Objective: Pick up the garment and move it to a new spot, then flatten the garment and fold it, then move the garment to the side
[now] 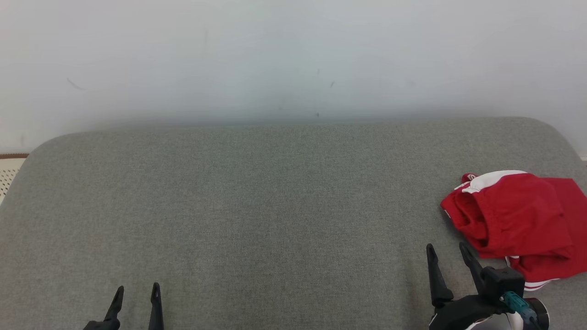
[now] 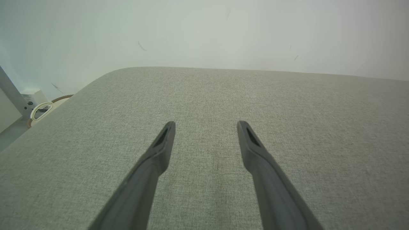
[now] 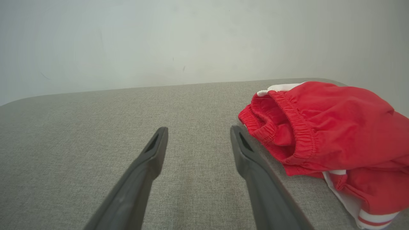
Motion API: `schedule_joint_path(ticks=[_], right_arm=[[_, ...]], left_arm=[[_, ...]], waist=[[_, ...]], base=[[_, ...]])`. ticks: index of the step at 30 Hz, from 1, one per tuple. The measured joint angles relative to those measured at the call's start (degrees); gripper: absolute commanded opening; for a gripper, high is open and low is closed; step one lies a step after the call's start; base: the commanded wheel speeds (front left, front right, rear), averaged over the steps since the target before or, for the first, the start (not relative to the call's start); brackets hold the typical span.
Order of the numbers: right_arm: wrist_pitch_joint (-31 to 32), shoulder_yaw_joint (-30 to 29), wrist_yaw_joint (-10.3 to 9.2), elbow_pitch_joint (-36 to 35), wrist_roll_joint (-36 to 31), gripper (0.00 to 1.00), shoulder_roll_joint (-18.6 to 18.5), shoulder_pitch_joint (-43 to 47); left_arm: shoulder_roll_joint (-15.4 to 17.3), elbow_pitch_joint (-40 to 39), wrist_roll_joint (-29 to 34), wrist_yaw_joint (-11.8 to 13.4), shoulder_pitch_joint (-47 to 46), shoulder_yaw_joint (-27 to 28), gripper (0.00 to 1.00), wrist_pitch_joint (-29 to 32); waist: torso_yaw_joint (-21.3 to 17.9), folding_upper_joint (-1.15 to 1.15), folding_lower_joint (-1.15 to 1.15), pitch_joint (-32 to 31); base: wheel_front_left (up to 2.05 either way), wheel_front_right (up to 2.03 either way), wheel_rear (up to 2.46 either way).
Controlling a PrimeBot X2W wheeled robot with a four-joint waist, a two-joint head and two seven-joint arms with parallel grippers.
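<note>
The garment (image 1: 520, 220) is a pair of red shorts with white trim, lying bunched at the right end of the grey fabric surface (image 1: 257, 206). In the right wrist view the garment (image 3: 332, 134) shows its elastic waistband facing me. My right gripper (image 1: 447, 250) hovers open just left of and in front of it, touching nothing; its fingers (image 3: 249, 153) stand apart over bare fabric. At the lower left, my left gripper (image 1: 137, 289) is open and empty too, and in its own view the left gripper (image 2: 206, 123) sits over bare fabric.
A pale wall (image 1: 293, 59) rises behind the grey surface. The surface's back corners are rounded. Off its left end sit a woven basket rim (image 1: 11, 158) and a white cable loop (image 2: 40, 108) near the floor.
</note>
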Motion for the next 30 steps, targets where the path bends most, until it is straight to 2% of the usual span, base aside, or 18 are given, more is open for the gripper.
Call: schedule_joint_path(ticks=[30], right_arm=[[0.0, -0.5, 0.0, -1.5, -2.1, 1.0, 0.4, -0.2]], left_arm=[[-0.3, 0.5, 0.2, -0.5, 0.0, 0.5, 1.0, 0.0]], waist=[[-0.6, 0.0, 0.0, 0.0]], base=[[0.0, 0.0, 0.0]])
